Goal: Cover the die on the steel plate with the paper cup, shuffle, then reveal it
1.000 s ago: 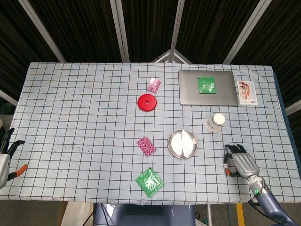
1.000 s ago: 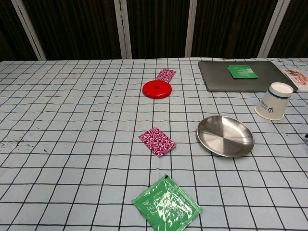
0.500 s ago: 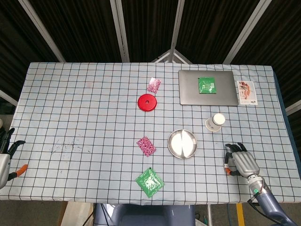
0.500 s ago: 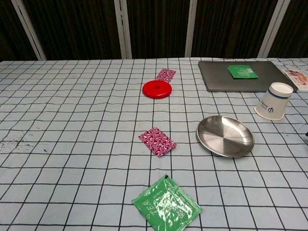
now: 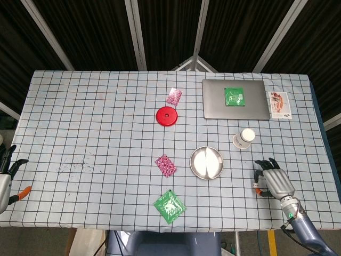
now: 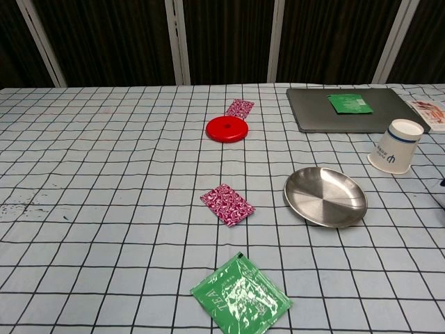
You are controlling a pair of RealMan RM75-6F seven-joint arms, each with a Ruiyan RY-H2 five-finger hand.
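The right hand (image 5: pixel 274 181), fingers curled downward near the table's right front edge, has drifted slightly away from that edge over the last second, still to the right of the round steel plate (image 5: pixel 206 162). A small white-and-orange speck sits at its fingertips. It looks to be the die, held between finger and thumb.

The plate itself looks bare in both views, with no die showing on it. The white paper cup (image 5: pixel 244 138) stands mouth down, just beyond the plate on the checked table (image 5: pixel 106 138), untouched.

The left hand (image 5: pixel 6 173) rests at the left edge with fingers spread, holding nothing.

The covering step appears not yet begun; a die probably has to reach the plate first.
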